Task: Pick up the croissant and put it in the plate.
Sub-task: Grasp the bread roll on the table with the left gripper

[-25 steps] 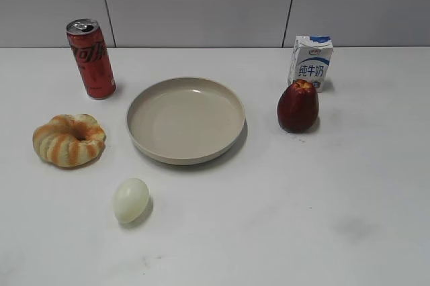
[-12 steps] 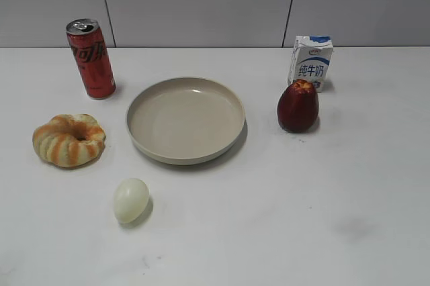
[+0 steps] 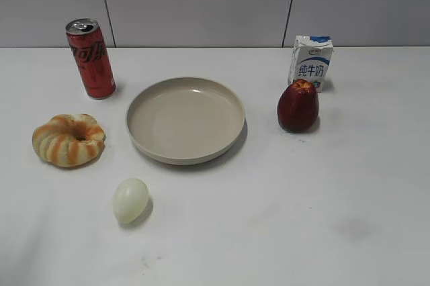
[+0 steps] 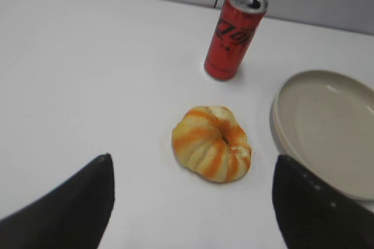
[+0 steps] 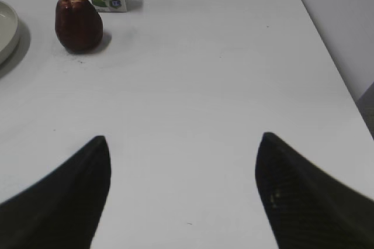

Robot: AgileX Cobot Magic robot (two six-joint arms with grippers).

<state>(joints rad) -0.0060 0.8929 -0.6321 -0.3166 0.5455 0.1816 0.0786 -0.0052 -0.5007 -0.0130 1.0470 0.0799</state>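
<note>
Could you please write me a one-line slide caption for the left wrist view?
Open left gripper above the table, striped croissant ahead of its fingers, red can behind, empty plate at right.

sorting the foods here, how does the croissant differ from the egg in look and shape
The croissant is ring-shaped with a small centre hole; the egg is a solid oval. The croissant is cream with orange-brown stripes and ridged; the egg is plain, pale and smooth. The croissant looks clearly larger than the egg. Both lie untouched on the white table, left of the plate, which holds nothing.
</note>
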